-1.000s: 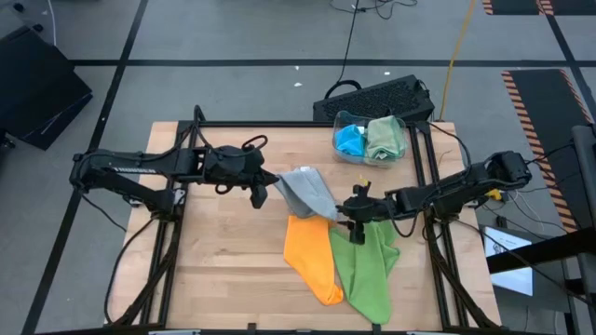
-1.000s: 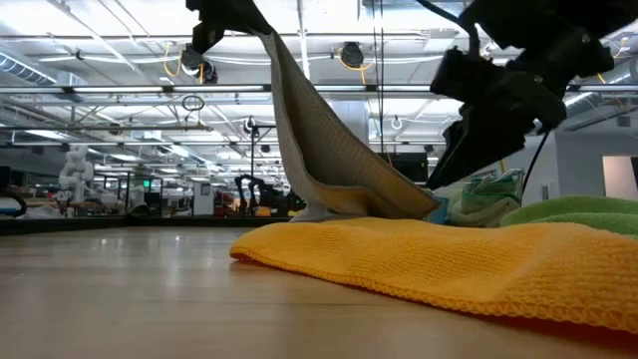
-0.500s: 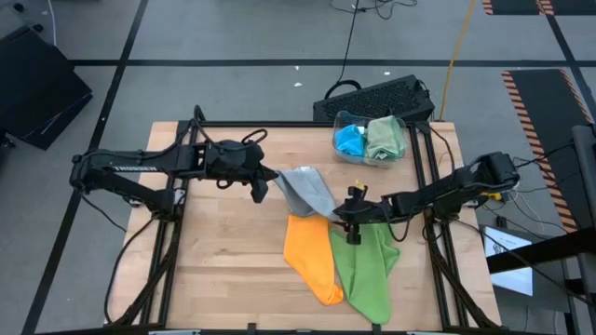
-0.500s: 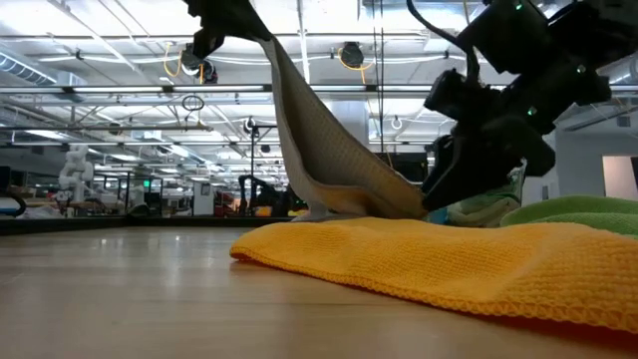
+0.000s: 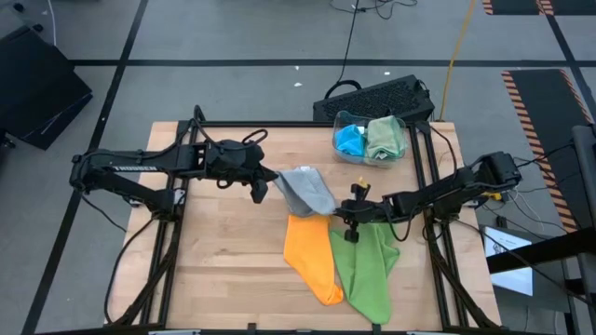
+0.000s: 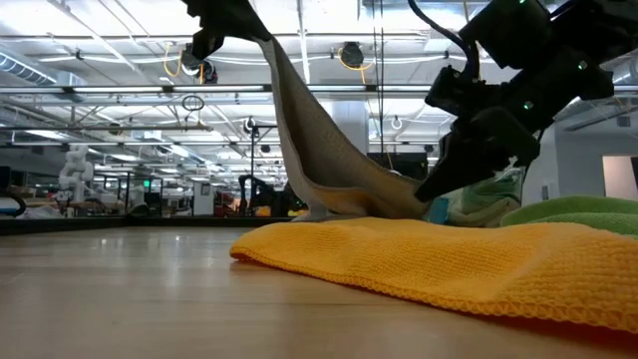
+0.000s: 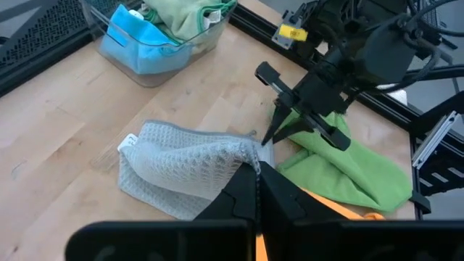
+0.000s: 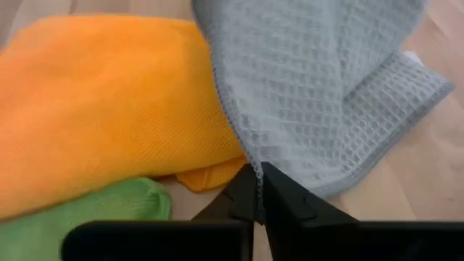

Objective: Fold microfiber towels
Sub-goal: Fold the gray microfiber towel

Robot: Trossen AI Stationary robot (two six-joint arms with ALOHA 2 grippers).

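Note:
A grey waffle-weave towel (image 5: 307, 191) is lifted at one corner by my left gripper (image 7: 257, 190), which is shut on it above the table's middle. From there the towel slopes down to the table (image 6: 329, 170). My right gripper (image 8: 254, 187) is shut on the towel's low edge, right beside the orange towel (image 5: 312, 256). The orange towel and a lime green towel (image 5: 368, 265) lie flat on the wood, side by side near the front edge. My left gripper pinches the grey towel's raised corner (image 7: 250, 158) between its two fingers, slanting down from the table's left. The corner is held clear of the table; the cloth slopes away below it, its far part lying on the wood. My right gripper pinches the grey towel's hemmed edge (image 8: 249, 163) between its two fingertips, slanting down from the table's right. That edge sits low, close to the table and against the orange towel (image 8: 109, 101).
A clear bin (image 5: 370, 140) holding a bright blue and a sage green towel stands at the back right, with a dark perforated case behind it. Bare wood (image 5: 214, 251) lies at the front left. Black frame rails (image 5: 424, 186) run along the table's sides.
My right gripper has sunk a little toward the grey towel's low edge, tipped further down, and shut on that edge. The grey towel's raised corner has stayed up in my left gripper.

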